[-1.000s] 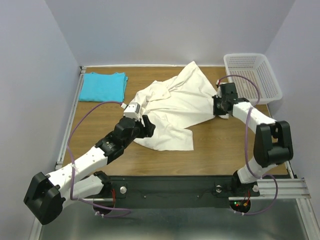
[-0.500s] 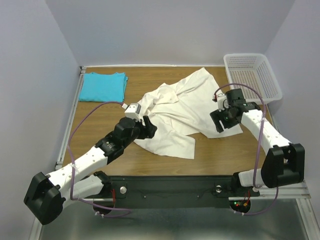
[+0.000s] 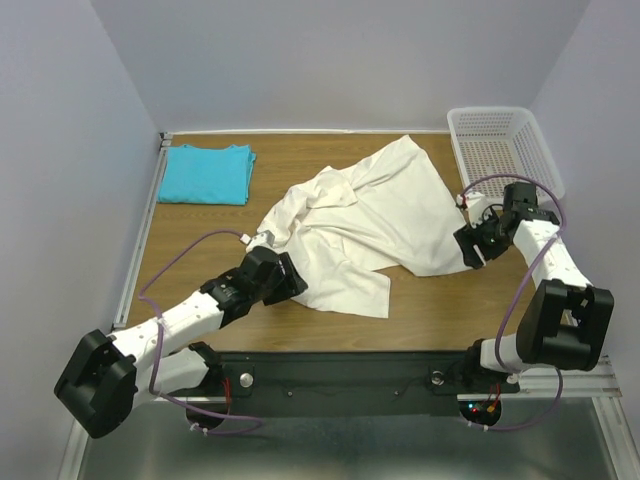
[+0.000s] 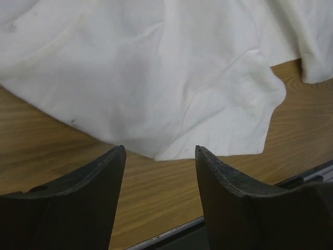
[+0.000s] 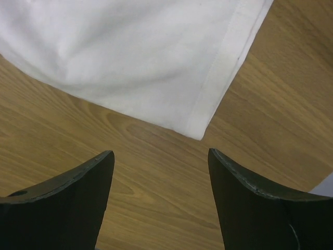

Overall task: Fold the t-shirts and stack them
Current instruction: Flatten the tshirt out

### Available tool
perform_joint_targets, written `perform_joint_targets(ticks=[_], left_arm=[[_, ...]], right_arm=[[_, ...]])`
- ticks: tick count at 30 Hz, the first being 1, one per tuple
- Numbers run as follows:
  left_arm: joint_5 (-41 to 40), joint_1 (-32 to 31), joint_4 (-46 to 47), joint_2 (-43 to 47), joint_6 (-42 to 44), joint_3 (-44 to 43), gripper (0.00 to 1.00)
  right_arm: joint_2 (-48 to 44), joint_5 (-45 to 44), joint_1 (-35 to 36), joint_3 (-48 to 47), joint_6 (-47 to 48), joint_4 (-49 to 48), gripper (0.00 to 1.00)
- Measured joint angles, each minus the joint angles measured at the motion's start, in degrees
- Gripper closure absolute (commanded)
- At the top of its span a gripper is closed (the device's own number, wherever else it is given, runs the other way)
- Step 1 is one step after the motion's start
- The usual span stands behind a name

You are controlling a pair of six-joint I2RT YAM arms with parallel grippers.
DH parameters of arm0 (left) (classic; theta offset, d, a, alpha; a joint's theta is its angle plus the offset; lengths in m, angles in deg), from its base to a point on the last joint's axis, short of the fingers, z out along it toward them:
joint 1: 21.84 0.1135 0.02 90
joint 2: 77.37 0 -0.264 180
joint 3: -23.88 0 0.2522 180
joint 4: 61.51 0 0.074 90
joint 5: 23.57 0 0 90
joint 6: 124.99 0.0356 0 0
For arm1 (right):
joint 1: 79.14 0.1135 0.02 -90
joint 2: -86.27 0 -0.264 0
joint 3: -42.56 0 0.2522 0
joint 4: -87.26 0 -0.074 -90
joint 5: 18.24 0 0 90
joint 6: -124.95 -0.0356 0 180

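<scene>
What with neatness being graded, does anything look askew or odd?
The cream t-shirt lies rumpled and unfolded, askew across the table, wrinkles bunched toward its left. The turquoise t-shirt sits folded flat at the far left corner.

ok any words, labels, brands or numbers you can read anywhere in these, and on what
No text can be read in any view.
cream t-shirt: plain, no print or tag showing.
turquoise t-shirt: plain, no print or tag showing.
white basket: no label visible.
</scene>
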Motion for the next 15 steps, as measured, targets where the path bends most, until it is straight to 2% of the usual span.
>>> perform_joint_targets(ticks=[8,15], left_arm=[[-0.37,0.00,-10.45,-1.55,-9.18,-0.04,0.39],[0.92,0.00,-7.85,-4.00,-13.25,0.00,0.40]], right_arm=[[3.45,4.28,-1.55,0.00,0.22,-0.85,0.22],[5.25,5.44,-1.64,0.02,0.24,-2.54,0.22]])
